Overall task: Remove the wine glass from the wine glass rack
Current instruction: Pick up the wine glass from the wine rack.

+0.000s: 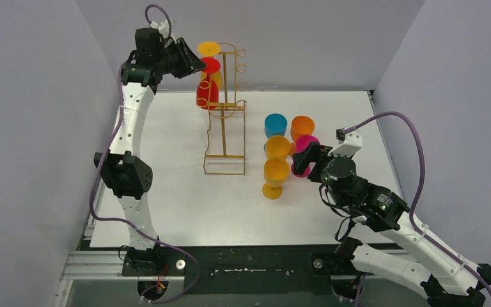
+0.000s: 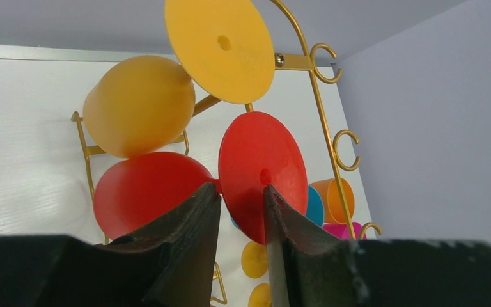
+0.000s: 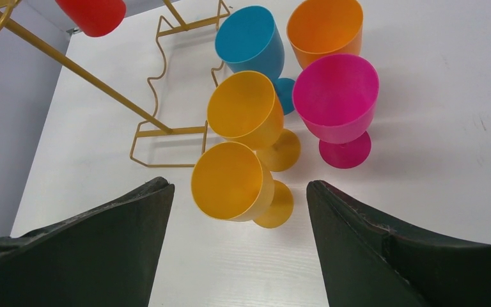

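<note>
The gold wire wine glass rack (image 1: 225, 128) stands at the middle back of the table. A red wine glass (image 2: 256, 153) hangs upside down high on its left side, with a yellow wine glass (image 2: 137, 105) just above. My left gripper (image 2: 243, 188) is raised to the red glass (image 1: 208, 86). One finger sits at the stem, and the other lies on the underside of the round foot. Both fingertips look in contact with it. My right gripper (image 3: 236, 184) hovers open over the glasses standing on the table, holding nothing.
Right of the rack (image 3: 160, 128) stand a blue glass (image 1: 275, 125), an orange glass (image 1: 302, 126), a pink glass (image 1: 305, 144) and two yellow glasses (image 1: 276, 173). Grey walls enclose the table at the left, back and right. The rack's right-side hooks (image 2: 345, 144) are bare.
</note>
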Available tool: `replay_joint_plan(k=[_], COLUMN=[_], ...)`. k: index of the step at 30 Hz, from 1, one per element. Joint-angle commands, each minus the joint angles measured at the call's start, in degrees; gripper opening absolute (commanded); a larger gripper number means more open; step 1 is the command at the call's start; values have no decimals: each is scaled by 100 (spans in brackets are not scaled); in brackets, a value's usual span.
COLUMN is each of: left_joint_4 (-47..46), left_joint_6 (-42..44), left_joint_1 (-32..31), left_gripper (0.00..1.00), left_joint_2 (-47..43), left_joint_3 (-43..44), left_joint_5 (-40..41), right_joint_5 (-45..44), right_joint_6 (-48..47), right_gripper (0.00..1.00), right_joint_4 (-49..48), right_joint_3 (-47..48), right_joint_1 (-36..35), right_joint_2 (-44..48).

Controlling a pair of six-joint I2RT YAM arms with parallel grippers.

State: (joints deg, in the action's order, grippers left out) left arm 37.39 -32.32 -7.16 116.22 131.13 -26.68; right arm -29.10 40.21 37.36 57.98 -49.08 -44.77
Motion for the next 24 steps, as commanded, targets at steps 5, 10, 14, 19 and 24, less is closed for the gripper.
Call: replay_joint_plan(k=[5, 10, 14, 19, 24], left_joint_4=[269, 323, 262, 50, -82], left_joint_6=[198, 281, 238, 139, 50], left_joint_1=[-118, -153, -176, -226, -241], left_gripper=[26, 23, 19, 19, 9], left_joint_2=[125, 58, -18, -177, -219], left_joint_3=[558, 529, 394, 286, 264], left_joint_5=[81, 231, 317, 510, 523], right_joint_5=[-64, -145, -159, -140, -75], right_joint_6=[358, 383, 375, 444, 462], right_gripper=[79, 79, 79, 79, 79], right_joint_4=[-148, -162, -154, -144, -86], right_joint_3=[-222, -327, -310, -309, -250], right_joint_1=[39, 39, 37, 39, 39], right_joint_2=[28, 156, 203, 190, 166])
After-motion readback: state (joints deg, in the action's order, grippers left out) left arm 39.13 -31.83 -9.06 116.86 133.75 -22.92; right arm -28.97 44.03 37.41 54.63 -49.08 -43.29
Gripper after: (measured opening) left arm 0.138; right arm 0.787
